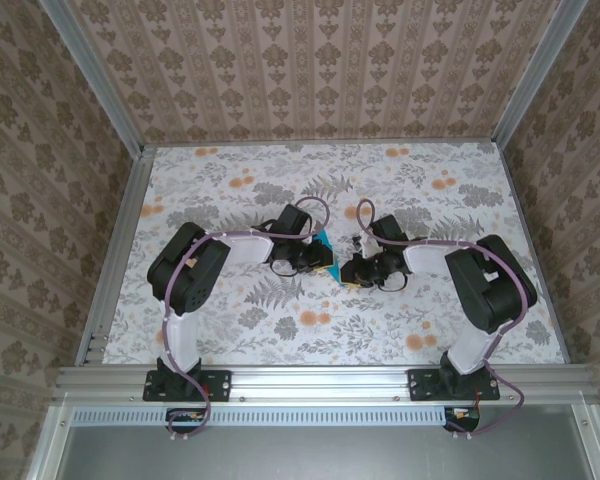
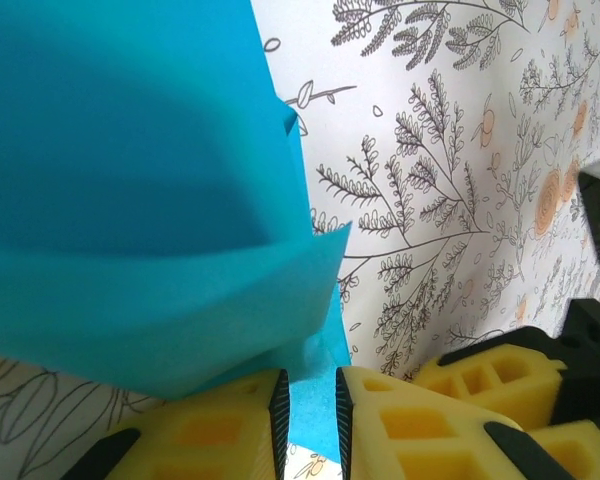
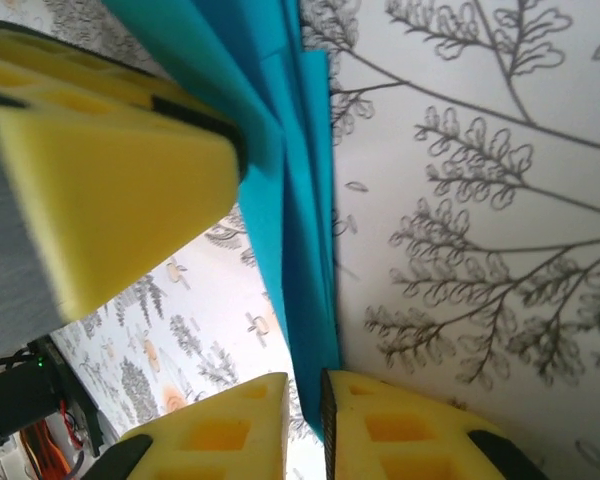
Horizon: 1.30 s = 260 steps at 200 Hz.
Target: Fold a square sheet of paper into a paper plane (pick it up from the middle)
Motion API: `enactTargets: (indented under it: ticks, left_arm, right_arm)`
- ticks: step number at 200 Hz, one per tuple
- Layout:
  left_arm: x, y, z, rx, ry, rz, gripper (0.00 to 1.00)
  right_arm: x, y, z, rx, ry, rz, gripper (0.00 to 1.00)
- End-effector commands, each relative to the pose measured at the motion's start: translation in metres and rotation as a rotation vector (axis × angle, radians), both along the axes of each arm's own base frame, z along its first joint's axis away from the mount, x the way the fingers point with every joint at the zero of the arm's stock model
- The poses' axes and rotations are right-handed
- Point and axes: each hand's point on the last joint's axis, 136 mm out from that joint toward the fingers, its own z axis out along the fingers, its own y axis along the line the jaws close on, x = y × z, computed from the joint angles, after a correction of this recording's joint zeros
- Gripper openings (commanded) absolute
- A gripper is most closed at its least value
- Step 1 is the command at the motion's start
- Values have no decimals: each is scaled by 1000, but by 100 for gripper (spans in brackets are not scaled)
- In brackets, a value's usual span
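The turquoise-blue sheet of paper (image 1: 323, 239) is folded into several layers and stands up off the table between my two grippers at the middle. In the left wrist view it (image 2: 130, 200) bulges large at the upper left, and a strip of it runs down into the narrow gap of my left gripper (image 2: 312, 410), which is slightly open. My left gripper (image 1: 325, 262) and right gripper (image 1: 350, 270) nearly touch. In the right wrist view the paper's layers (image 3: 300, 250) show edge-on. Their lower tip lies against one pad of my right gripper (image 3: 305, 400), whose jaws stand slightly open.
The floral tabletop (image 1: 280, 320) lies all around, bounded by aluminium rails (image 1: 120, 250) at the left, right and near edges and by patterned walls. My left gripper's yellow finger (image 3: 120, 200) looms close in the right wrist view; the right gripper's fingers (image 2: 500, 380) sit just beside the left's.
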Motion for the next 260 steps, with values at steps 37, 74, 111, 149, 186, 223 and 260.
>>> enactTargets:
  ticks: [37, 74, 111, 149, 186, 223, 260]
  left_arm:
    - [0, 15, -21, 64, 44, 37, 23]
    - [-1, 14, -21, 60, 44, 31, 23]
    - [-2, 15, -21, 59, 46, 30, 22]
    - [-2, 15, -22, 61, 47, 31, 22]
    - [-1, 16, -22, 64, 47, 33, 22]
    - [-2, 17, -23, 71, 50, 36, 22]
    - [-2, 21, -28, 93, 59, 45, 22]
  right_arm:
    - [5, 7, 15, 10, -7, 20, 15]
    - [5, 19, 13, 62, 19, 46, 12]
    - [4, 19, 1, 47, 50, 48, 12]
    - [-2, 14, -11, 16, 80, 43, 12]
    - [-8, 11, -20, -8, 106, 47, 12]
    - [-16, 4, -28, -49, 139, 58, 12]
    - [-35, -13, -44, -193, 193, 106, 11]
